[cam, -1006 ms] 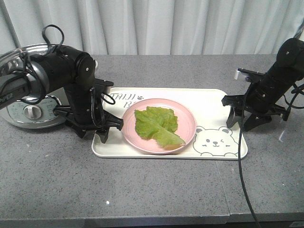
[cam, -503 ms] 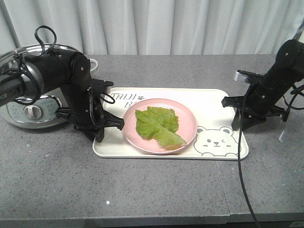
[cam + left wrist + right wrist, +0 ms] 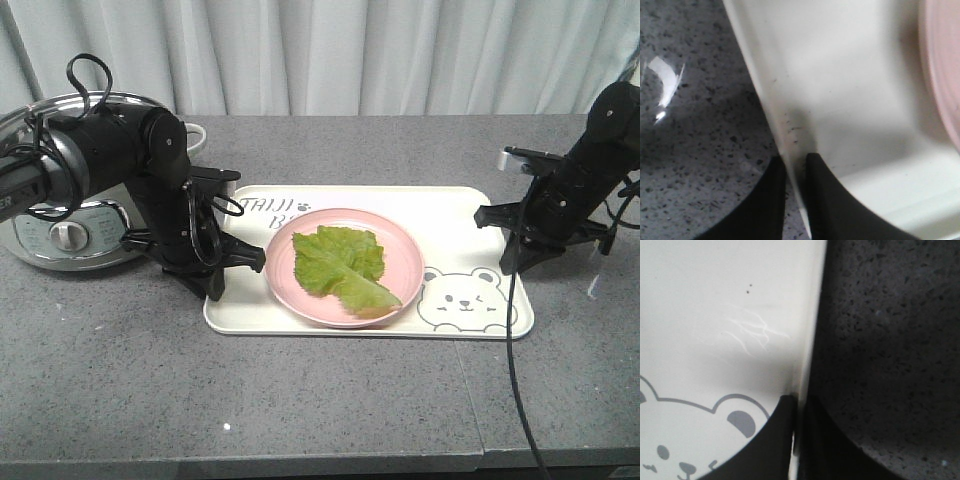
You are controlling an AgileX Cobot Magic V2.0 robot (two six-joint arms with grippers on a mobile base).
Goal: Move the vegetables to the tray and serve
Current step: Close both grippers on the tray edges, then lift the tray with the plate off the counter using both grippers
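On the tray (image 3: 450, 215), a plate (image 3: 410, 262) holds lettuce (image 3: 340, 268).

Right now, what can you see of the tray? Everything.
The tray is cream-white, plastic-looking, rectangular with rounded corners and a raised rim, printed with grey lettering and a winking bear. It sits level over the countertop; lifted or not, cannot tell. A pink plate with a lettuce leaf rests mid-tray. The left gripper pinches one short rim, the right gripper the opposite one.

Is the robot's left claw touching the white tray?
Touching. The left wrist view shows the left gripper with its two black fingers pinching the tray rim between them, no gap showing.
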